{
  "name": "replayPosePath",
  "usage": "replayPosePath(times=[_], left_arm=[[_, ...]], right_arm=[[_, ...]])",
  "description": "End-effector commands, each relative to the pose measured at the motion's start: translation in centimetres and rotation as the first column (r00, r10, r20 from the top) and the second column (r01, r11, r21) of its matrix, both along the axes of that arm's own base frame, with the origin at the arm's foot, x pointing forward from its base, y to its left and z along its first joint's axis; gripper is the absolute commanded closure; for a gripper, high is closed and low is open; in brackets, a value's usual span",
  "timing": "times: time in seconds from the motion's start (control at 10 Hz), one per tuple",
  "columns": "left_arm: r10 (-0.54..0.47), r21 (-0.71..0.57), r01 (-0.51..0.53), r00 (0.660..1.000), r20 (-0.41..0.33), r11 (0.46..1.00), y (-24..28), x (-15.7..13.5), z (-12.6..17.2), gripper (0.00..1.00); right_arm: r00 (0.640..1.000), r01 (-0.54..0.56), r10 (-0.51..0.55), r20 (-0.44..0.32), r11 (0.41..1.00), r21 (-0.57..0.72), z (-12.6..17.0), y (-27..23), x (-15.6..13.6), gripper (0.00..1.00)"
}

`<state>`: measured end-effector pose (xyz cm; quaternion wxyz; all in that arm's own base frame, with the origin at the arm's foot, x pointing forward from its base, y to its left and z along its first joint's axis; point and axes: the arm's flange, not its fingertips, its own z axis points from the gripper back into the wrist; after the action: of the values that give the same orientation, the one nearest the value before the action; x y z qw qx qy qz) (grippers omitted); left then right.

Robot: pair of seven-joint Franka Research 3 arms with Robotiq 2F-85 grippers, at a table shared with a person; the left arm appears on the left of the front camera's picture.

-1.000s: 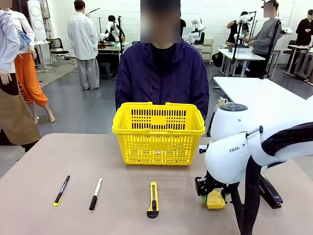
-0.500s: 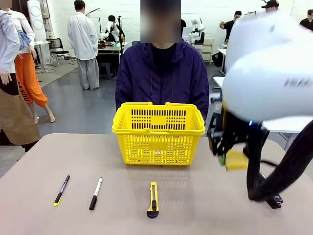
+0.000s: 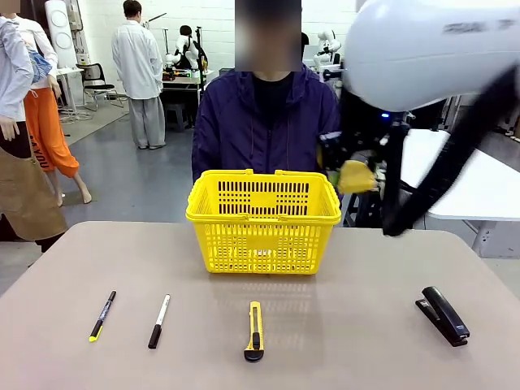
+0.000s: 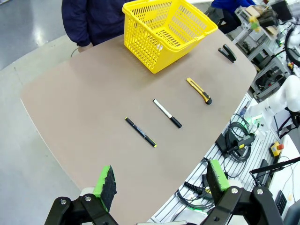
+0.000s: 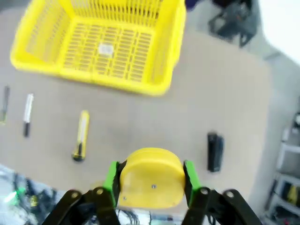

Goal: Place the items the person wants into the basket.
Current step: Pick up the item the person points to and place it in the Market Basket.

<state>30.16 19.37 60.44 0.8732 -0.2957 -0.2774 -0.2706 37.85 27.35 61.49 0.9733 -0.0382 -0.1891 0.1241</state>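
Note:
My right gripper (image 3: 348, 175) is raised beside the right rim of the yellow basket (image 3: 262, 221) and is shut on the small yellow tape measure (image 3: 356, 176). In the right wrist view the tape measure (image 5: 152, 178) sits between the green pads of my right gripper (image 5: 151, 180), high over the table, with the basket (image 5: 56, 65) ahead. The white marker pen (image 3: 159, 320) lies at the front left and the black stapler (image 3: 443, 315) at the front right. The person (image 3: 268, 122) stands behind the basket. My left gripper (image 4: 159, 180) is open, high above the table's edge.
A yellow-and-black utility knife (image 3: 255, 330) lies in front of the basket. A black pen with a yellow end (image 3: 102, 315) lies left of the marker. A white table (image 3: 479, 183) stands behind on the right. People and other workstations are far back.
My right arm has lifted the tape measure off the table at the front right and carried it up and back to the basket's right rim. The stapler is now uncovered.

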Motion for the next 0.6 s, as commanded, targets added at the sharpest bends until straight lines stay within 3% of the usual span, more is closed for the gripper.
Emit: replayPosePath(times=[0.0,0.3,0.5], left_arm=[[-0.009,-0.008,0.009,1.0,0.008,1.0,0.1,-0.1,0.0,0.0],[-0.009,-0.008,0.009,1.0,0.008,1.0,0.1,-0.1,0.0,0.0],[-0.009,-0.008,0.009,1.0,0.008,1.0,0.1,-0.1,0.0,0.0]], right_arm=[[1.0,-0.016,0.016,-0.02,1.0,-0.006,-1.8,2.9,8.6,1.0],[0.994,-0.058,0.066,-0.091,0.994,0.09,-4.8,5.6,15.0,1.0],[0.99,-0.038,0.054,-0.131,0.992,0.122,-6.0,5.5,16.0,1.0]])
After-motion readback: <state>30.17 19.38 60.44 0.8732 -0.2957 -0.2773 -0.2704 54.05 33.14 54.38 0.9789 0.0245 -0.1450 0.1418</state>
